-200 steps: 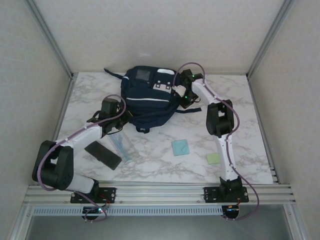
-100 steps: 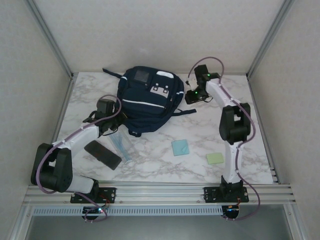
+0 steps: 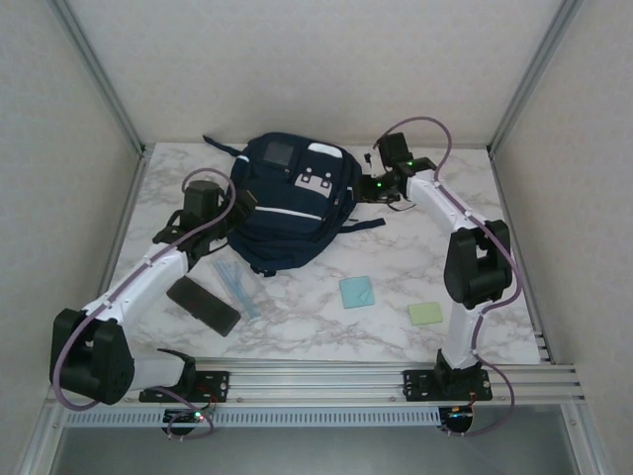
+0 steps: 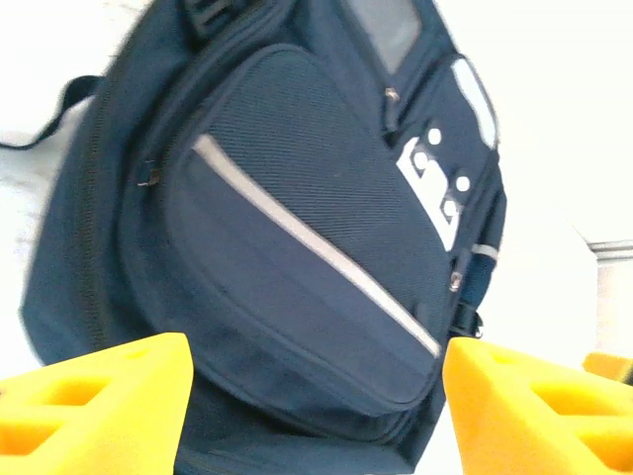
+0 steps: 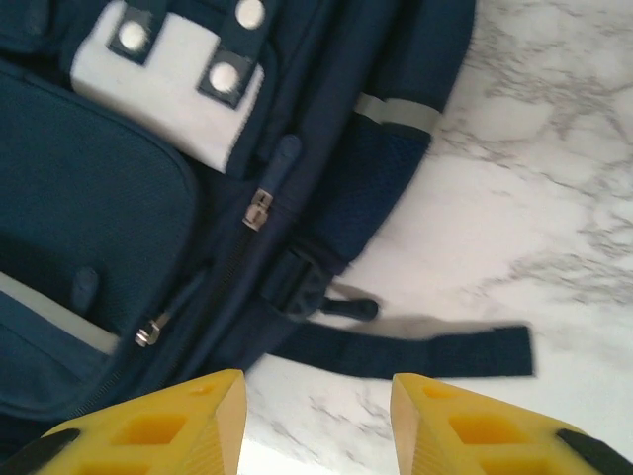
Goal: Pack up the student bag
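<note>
Inspection subject: the student bag (image 3: 289, 198), lying flat on the marble table (image 3: 495, 247), front pocket up.
Bag long axis: it runs from the grey-patch end on the bag's far side to the rounded end on its near side, and the near end leans a little towards my left arm.
Left gripper (image 3: 240, 204): it sits at the bag's left flank, level with the front pocket, either touching or just beside it; I cannot tell which.
Left jaw state: the jaws are spread wide and hold nothing. In the left wrist view the pocket's white stripe (image 4: 316, 247) lies straight ahead between my yellow fingertips (image 4: 94, 396).
Right gripper (image 3: 364, 188): it sits just beside the bag's right flank, towards the far end.
Right jaw state: the jaws are partly open and hold nothing, with bare marble and a black strap (image 5: 396, 351) below them.
Zip: a metal zipper pull (image 5: 259, 208) lies ahead of my right fingertips (image 5: 158, 430), on the bag's right edge. The bag appears shut.
Nearer arm: both arms flank the bag. I judge the right one better placed for that pull.
Loose items: a black flat case (image 3: 203, 305), a clear packet (image 3: 237, 285), a teal square (image 3: 357, 292) and a green pad (image 3: 423, 314) all lie on the bag's near side, apart from it.
Finding: packing has not begun, and in my judgement the bag must be opened first.
</note>
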Controlling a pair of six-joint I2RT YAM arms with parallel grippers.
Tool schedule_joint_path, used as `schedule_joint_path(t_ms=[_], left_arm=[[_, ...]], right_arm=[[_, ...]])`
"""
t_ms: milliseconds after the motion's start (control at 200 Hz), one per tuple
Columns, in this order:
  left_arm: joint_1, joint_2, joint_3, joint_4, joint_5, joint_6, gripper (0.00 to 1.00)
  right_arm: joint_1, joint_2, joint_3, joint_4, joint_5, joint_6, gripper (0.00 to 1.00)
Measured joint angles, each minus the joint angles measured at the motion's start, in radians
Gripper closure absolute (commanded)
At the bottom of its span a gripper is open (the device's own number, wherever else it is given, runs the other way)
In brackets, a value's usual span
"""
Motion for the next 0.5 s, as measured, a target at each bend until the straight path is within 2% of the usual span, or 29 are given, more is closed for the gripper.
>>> schedule_joint_path(t_ms=[195,355,501], left_arm=[[-0.068,0.161,0.008,0.103,0.000,-0.055,0.32],[-0.072,0.277,0.008,0.139,0.000,-0.078,0.33],[-0.072,0.324,0.008,0.158,-0.001,-0.082,0.34]], right_arm=[[0.044,0.105,0.043,0.062,0.004,0.074,0.59],[0.047,0.216,0.131,0.077,0.004,0.109,0.63],[0.058,0.310,0.242,0.088,0.016,0.149,0.64]])
